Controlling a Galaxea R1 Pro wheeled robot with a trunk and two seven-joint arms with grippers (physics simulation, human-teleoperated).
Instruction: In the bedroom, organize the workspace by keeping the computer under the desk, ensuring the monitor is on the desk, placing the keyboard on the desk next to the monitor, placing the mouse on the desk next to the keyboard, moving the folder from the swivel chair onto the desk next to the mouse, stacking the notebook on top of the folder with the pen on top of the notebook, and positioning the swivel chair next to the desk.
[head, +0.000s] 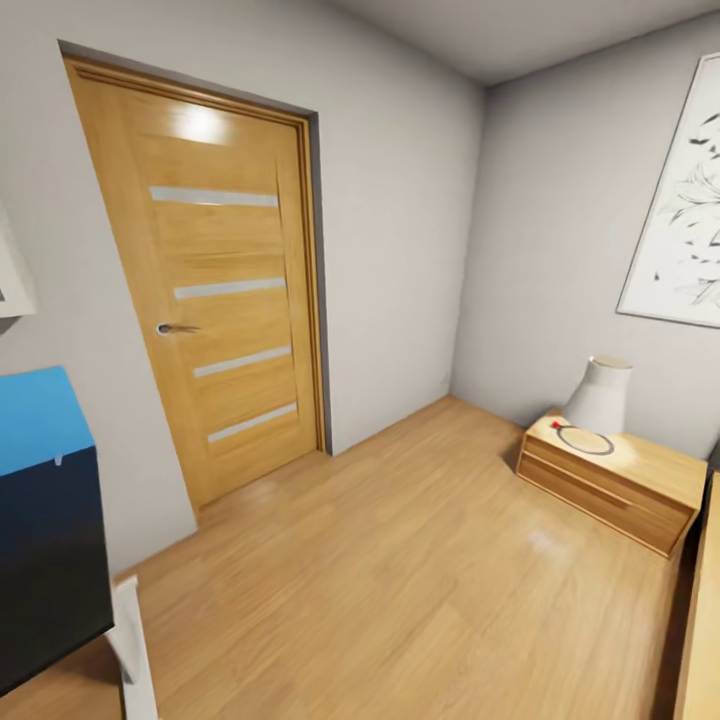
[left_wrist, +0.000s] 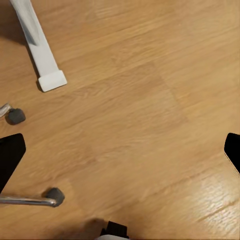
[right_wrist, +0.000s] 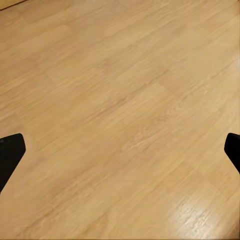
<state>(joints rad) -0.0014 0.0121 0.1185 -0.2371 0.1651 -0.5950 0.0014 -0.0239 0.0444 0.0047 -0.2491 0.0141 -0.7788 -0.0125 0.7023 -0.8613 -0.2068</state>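
Nearest, at the head view's left edge, something (head: 35, 420) shows bright blue above a glossy black surface (head: 45, 560), with a white leg (head: 135, 650) just below it on the floor. I cannot tell what the blue thing is or what it rests on.

The left gripper (left_wrist: 120, 155) hangs over bare oak floor (left_wrist: 135, 115), its black fingertips (left_wrist: 10, 155) spread wide at the frame's two edges with nothing between them. Near it lie two chrome spokes of the swivel chair (left_wrist: 30, 201), each ending in a dark caster, and a white desk foot (left_wrist: 42, 55) stands a little apart.

The right gripper (right_wrist: 120, 155) is likewise spread wide and empty above plain planks (right_wrist: 125, 100).

Farther off, open floor runs to a light wooden door (head: 215, 280), shut, with a metal handle. In the far right corner sits a low oak bedside cabinet (head: 610, 485) carrying a white lamp (head: 600, 397) and a dark ring. A framed drawing (head: 685, 210) hangs above it.
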